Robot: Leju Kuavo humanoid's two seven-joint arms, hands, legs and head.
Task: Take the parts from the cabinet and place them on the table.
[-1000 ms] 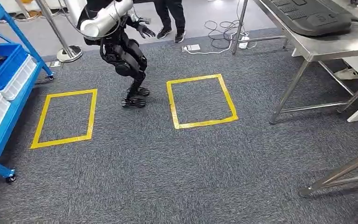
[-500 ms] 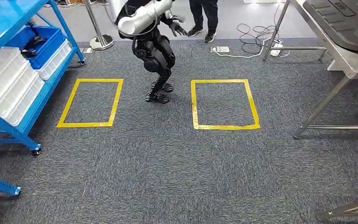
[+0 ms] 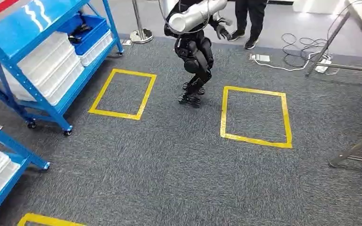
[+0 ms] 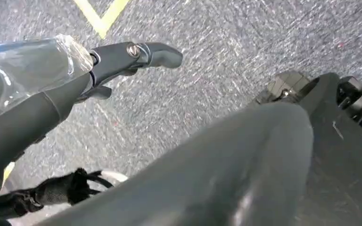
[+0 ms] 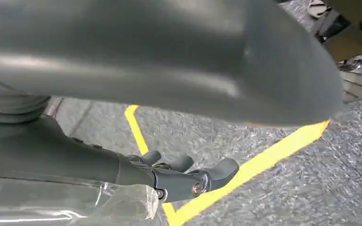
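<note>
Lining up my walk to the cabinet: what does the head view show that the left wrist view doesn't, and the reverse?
Head view: the blue metal shelving rack holding white plastic bins, another silver-armed humanoid robot between two yellow tape squares, and a person's dark legs behind it. Left wrist view: the robot's left hand, empty, fingers extended above the floor. Both: grey carpet and yellow floor tape.

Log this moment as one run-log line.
phase: walking, no part picked | left hand: holds nothing | right hand: holds nothing | blue cabinet: ahead-left, white bins | another robot: between yellow floor squares
</note>
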